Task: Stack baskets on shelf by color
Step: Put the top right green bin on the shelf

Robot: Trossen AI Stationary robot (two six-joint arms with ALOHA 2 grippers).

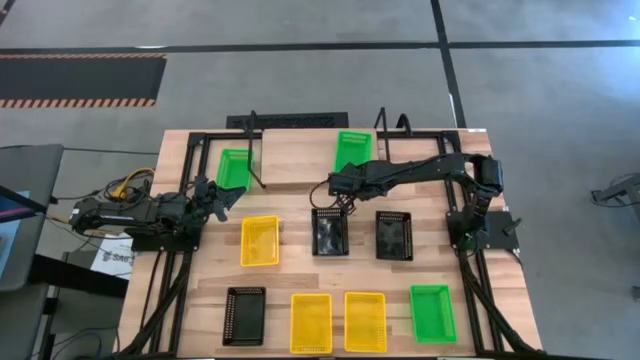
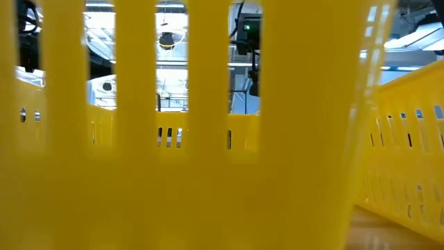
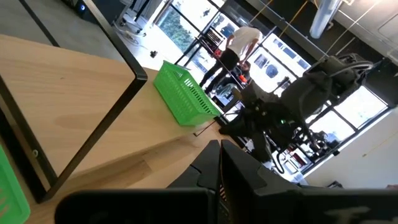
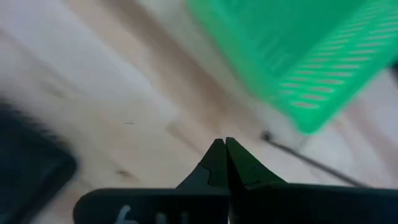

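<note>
The shelf (image 1: 295,165) stands at the table's far edge. One green basket (image 1: 352,150) (image 3: 183,94) (image 4: 298,56) rests flat on its wood surface. A second green basket (image 1: 235,168) (image 3: 9,186) lies by the shelf's left end. On the table are three yellow baskets (image 1: 260,241) (image 1: 311,322) (image 1: 365,321), three black baskets (image 1: 330,232) (image 1: 394,236) (image 1: 245,315) and a third green one (image 1: 432,312). My left gripper (image 1: 222,195) (image 3: 221,165) is shut, just near of the left green basket. My right gripper (image 1: 335,187) (image 4: 225,149) is shut, between the shelf's green basket and a black basket.
A yellow basket (image 2: 208,139) right against the low camera fills that view. The shelf's black frame edge (image 3: 134,81) and upright wire ends (image 1: 252,125) (image 1: 392,125) rise above the table. Bare wood shows on the shelf between the two green baskets. A person (image 3: 239,43) stands in the room beyond.
</note>
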